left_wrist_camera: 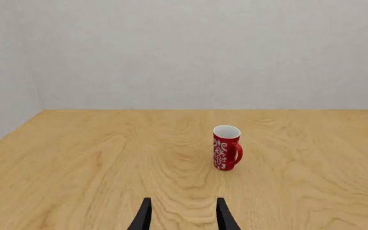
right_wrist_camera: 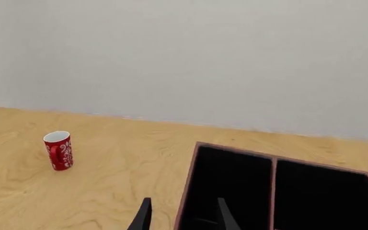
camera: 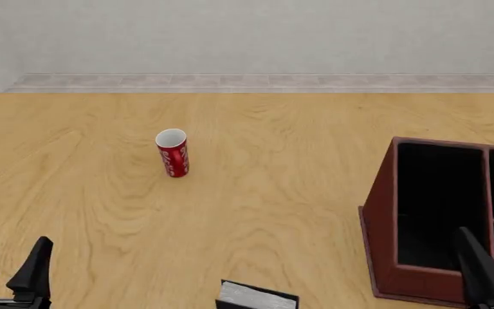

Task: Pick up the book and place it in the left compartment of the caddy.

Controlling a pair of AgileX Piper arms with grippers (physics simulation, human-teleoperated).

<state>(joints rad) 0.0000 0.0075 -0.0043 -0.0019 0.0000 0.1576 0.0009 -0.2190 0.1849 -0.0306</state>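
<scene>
One book (camera: 256, 297), one caddy (camera: 383, 222)

Bare simulated test room — plain grey walls (camera: 247, 35), pale skirting strip across the upper frame, one wide wood-grain bench (camera: 282, 193) filling the rest — clearly rendered.

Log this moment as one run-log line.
stage: before pickup | book: on table, near edge, untouched | caddy: left compartment empty | left gripper: open | right gripper: open
</scene>
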